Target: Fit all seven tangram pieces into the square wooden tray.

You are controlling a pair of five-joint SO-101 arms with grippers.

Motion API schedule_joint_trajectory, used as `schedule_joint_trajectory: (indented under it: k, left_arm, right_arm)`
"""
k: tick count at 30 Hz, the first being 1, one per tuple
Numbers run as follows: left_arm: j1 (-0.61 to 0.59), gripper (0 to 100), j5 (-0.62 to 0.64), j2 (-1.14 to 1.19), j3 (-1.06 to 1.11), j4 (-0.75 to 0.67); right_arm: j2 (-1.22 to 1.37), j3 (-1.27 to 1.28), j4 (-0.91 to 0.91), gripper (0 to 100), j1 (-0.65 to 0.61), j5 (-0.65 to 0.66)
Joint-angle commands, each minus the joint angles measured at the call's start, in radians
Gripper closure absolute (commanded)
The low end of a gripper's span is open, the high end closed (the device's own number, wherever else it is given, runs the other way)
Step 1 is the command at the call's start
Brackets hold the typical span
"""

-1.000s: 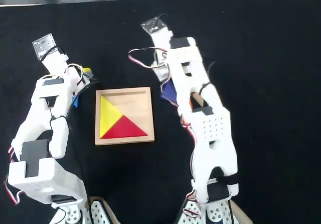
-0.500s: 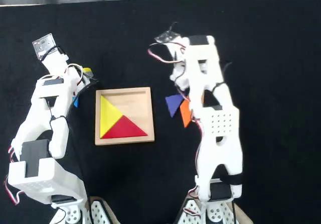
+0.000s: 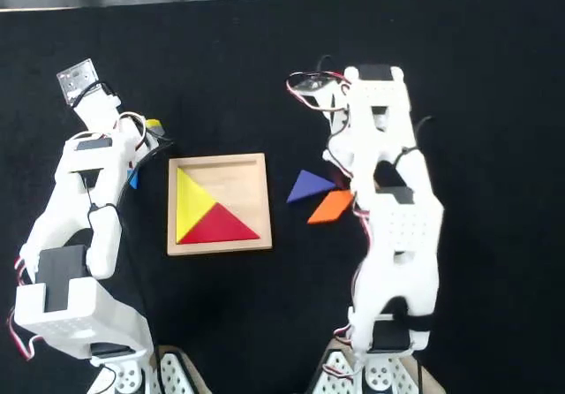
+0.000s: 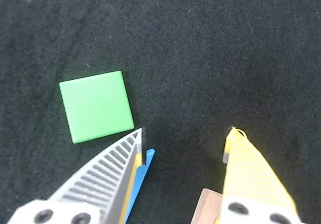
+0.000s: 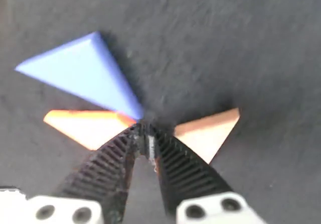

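Progress: square wooden tray (image 3: 240, 177) holds yellow triangle (image 3: 192, 201), red triangle (image 3: 221, 226); blue triangle (image 3: 309, 185), orange parallelogram (image 3: 331, 206), green square (image 4: 96, 106) outside. Left gripper (image 4: 185, 133) wide, right gripper (image 5: 145, 127) closed.

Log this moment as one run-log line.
square wooden tray: holds yellow triangle, red triangle | outside, beside tray: blue triangle, orange piece | left gripper: open near green square | right gripper: shut, over orange piece

Tray (image 3: 240, 180) w/ yellow tri (image 3: 191, 204), red tri (image 3: 219, 228)
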Motion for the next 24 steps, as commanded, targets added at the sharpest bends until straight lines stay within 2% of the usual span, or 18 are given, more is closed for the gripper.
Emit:
schedule_joint_trajectory:
  k: [1, 7, 9, 13, 17, 19, 21, 24]
  left_arm:
    - [-0.007, 74, 0.009, -0.006, -0.03, -0.014]
    - [-0.007, 74, 0.009, -0.006, -0.03, -0.012]
    - [-0.008, 74, 0.009, -0.006, -0.03, -0.012]
    - [-0.007, 74, 0.009, -0.005, -0.03, -0.014]
    - [-0.007, 74, 0.009, -0.005, -0.03, -0.014]
    - [-0.007, 74, 0.009, -0.005, -0.03, -0.014]
    - [-0.01, 74, 0.009, -0.005, -0.03, -0.015]
    - [-0.01, 74, 0.009, -0.005, -0.03, -0.015]
  right_arm:
    - [-0.257, 0.257, -0.13, 98.8, -0.071, 0.009]
    - [-0.634, 0.688, -0.5, 98.7, -0.123, 0.009]
    - [-0.707, 0.765, -0.563, 98.5, -0.126, 0.015]
    - [-0.727, 0.796, -0.52, 95.2, -0.17, 0.215]
    - [-0.727, 0.799, -0.489, 78.3, -0.195, 0.308]
    - [-0.725, 0.805, -0.477, 71.2, -0.209, 0.397]
    - [-0.708, 0.808, -0.474, 66.1, -0.227, 0.486]
    - [-0.65, 0.788, -0.503, 61.5, -0.252, 0.503]
